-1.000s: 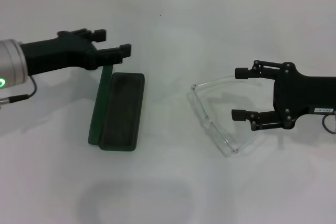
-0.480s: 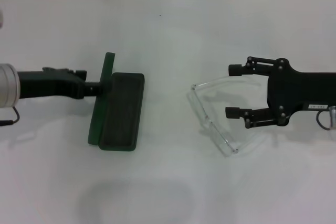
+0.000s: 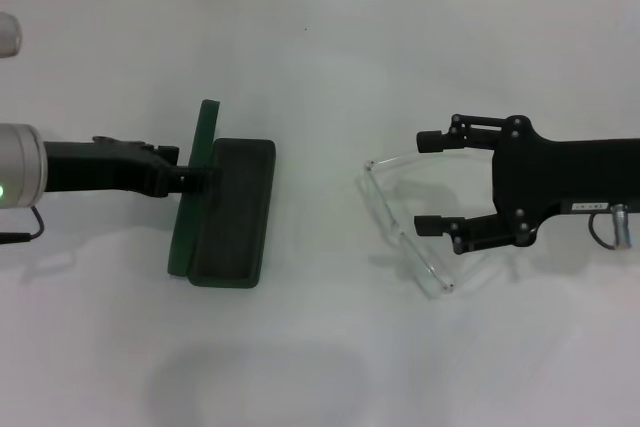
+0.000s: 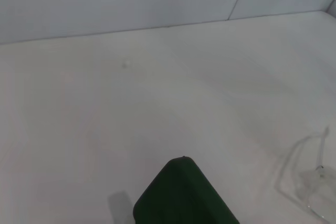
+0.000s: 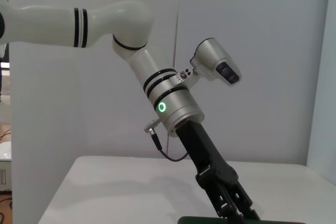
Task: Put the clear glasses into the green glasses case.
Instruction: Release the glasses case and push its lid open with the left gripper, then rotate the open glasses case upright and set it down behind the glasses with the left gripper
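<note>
Surface: a plain white surface (image 3: 320, 47) carries everything; a pale wall runs along its far edge.
Case: the dark green rectangular hard glasses case (image 3: 232, 212) lies open on the left part of the surface, its dark-lined tray flat and its lid (image 3: 196, 182) standing up along the tray's left side. In the left wrist view a rounded green corner of the case (image 4: 181, 192) fills the bottom middle.
Left claw: the black left claw (image 3: 190, 177) reaches in from the left and is open around the upright lid, at about the middle of the lid's length. In the right wrist view the left arm slopes down to the case, with a green ring light on its silver wrist (image 5: 163, 107).
Glasses: the colourless transparent plastic wraparound glasses (image 3: 405, 237) lie on the surface right of centre, well apart from the case, with the lens toward the case and the thin temple arms pointing right.
Right claw: the black right claw (image 3: 432, 181) comes in from the right, its fingers spread wide and grasping nothing; the tips sit over the glasses, between the two temple arms.
</note>
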Motion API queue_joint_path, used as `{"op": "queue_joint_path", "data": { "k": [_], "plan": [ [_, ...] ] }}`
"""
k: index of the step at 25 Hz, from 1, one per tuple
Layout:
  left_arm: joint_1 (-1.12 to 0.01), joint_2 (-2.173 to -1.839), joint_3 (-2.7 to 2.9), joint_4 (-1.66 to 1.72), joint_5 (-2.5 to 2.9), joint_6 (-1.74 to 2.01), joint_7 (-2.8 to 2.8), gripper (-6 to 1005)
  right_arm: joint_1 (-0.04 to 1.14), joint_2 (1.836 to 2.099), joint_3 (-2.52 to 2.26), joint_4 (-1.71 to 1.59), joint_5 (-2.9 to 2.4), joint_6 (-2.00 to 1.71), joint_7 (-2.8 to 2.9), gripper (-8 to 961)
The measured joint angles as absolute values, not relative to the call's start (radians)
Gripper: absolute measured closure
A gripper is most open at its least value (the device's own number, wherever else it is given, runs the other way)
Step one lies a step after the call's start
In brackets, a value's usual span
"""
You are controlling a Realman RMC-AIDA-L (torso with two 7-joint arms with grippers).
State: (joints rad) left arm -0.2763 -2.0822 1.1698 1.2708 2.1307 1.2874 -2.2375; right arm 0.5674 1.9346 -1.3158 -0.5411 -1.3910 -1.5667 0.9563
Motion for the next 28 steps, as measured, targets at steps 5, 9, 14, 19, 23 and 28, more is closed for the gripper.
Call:
{"op": "queue_joint_path", "data": {
  "k": [5, 9, 14, 19, 23, 28],
  "plan": [
    [-0.307, -2.078, 1.160, 1.231, 2.140, 1.281, -2.240, 255, 0.569, 1.933, -1.315, -0.542, -1.393, -1.565, 0.956, 95],
    [-0.345, -2.077, 1.121, 1.189, 2.173, 1.280, -2.242, 276, 0.569, 1.931, -1.315, -0.542, -1.393, -1.565, 0.955, 96],
    [-0.391, -2.063, 1.104, 1.151, 2.216, 1.279, -2.232, 435, 0.560, 1.927, -1.314, -0.542, -1.393, -1.565, 0.951, 95],
    [-0.448, -2.036, 1.101, 1.123, 2.235, 1.280, -2.192, 671, 0.549, 1.924, -1.314, -0.542, -1.394, -1.569, 0.949, 95],
    [-0.487, -2.030, 1.102, 1.124, 2.234, 1.280, -2.118, 762, 0.539, 1.923, -1.315, -0.543, -1.394, -1.574, 0.947, 95],
    [-0.563, -2.039, 1.107, 1.117, 2.231, 1.239, -1.924, 801, 0.533, 1.924, -1.320, -0.543, -1.397, -1.587, 0.937, 95]
  ]
}}
